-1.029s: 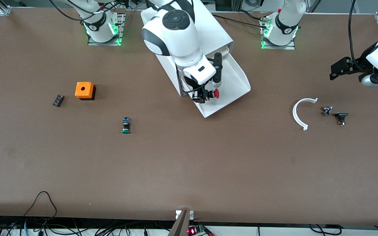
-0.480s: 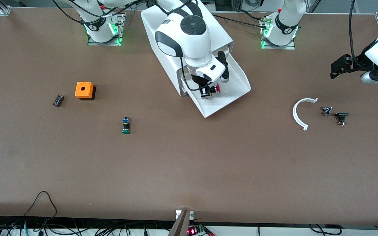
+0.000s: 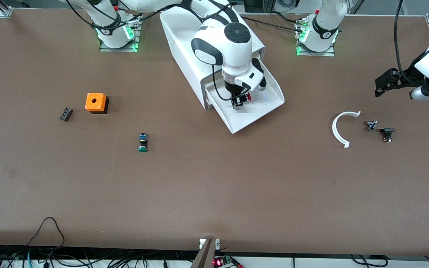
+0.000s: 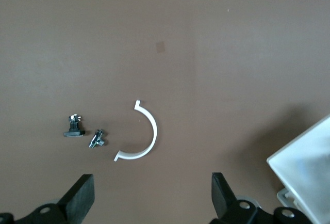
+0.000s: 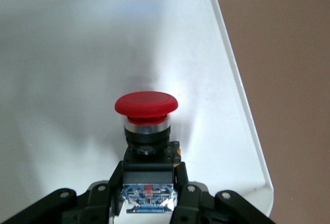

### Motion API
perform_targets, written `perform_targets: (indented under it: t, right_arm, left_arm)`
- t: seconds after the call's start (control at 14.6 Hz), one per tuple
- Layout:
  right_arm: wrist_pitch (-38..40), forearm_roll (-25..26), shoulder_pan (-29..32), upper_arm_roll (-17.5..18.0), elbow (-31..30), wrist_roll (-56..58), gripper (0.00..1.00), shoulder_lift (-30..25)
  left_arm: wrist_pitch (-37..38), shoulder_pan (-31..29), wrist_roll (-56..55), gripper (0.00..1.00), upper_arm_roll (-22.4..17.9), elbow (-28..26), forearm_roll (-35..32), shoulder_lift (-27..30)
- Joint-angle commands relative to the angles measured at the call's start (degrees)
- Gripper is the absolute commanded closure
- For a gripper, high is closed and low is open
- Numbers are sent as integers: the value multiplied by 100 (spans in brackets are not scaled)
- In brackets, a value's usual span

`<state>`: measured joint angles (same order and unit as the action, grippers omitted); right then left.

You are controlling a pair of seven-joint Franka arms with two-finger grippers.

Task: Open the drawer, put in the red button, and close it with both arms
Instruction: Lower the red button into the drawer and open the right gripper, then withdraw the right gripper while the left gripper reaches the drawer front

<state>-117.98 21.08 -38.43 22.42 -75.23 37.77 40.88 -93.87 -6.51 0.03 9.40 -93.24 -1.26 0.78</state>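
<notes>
Right claw: mine, clamped on the red button, up in the air over the open drawer.
Grip: in my right wrist view my fingers pinch the button's black-and-blue body; the red cap sticks out past the tips, white drawer floor under it.
Red button: held sideways, cap toward 2 o'clock in the front view, over the middle of the tray. Can't tell if it touches the floor.
Drawer: pulled out of the white cabinet toward 5 o'clock, lowest front corner nearest the front camera. Nothing else visible in it.
Left claw: mine too, waiting in the air over the left arm's end of the table, fingers spread apart with nothing between them. Left wrist view shows both fingertips wide apart.
Under left claw: white C-shaped ring on the table, at about 7 o'clock from the claw in the front view. Two small black parts just beside it: small metal part, then black part.
Green button: on the table, well apart from the drawer, toward the right arm's end, about 8 o'clock from it.
Orange box: farther from the front camera than the green button, hole in its top.
Small black block: near the orange box, at its 8 o'clock.
</notes>
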Motion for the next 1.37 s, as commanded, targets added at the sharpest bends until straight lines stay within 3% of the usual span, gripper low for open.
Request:
perform_targets:
  t: [0.0,0.07,0.55,0.75,0.96,1.1,1.3]
  right_arm:
    - [169,37,-121,-62,237,3,49,69]
    - [161,28,-112,-62,237,-110,0,69]
    - [161,-34,133,-123,737,-2421,0,-203]
    - [204,-69,694,-167,694,-2502,0,-729]
    - [809,-357,1634,-185,659,-2511,0,-1161]
    - [1126,-657,2153,-194,658,-2956,0,-1311]
    - [1706,-693,2751,-203,431,-4255,0,-1504]
  left_arm:
    - [-52,124,-187,0,-61,192,-182,-131]
    - [-52,124,-187,0,-61,192,-182,-131]
    - [-17,54,-117,0,-131,131,-173,-218]
    - [-52,45,-160,0,-140,87,-173,-438]
    - [-209,71,-492,0,-52,-158,54,-544]
    - [-935,106,-1273,0,79,-762,222,-561]
    - [-2630,133,-2573,0,588,-1896,222,-692]
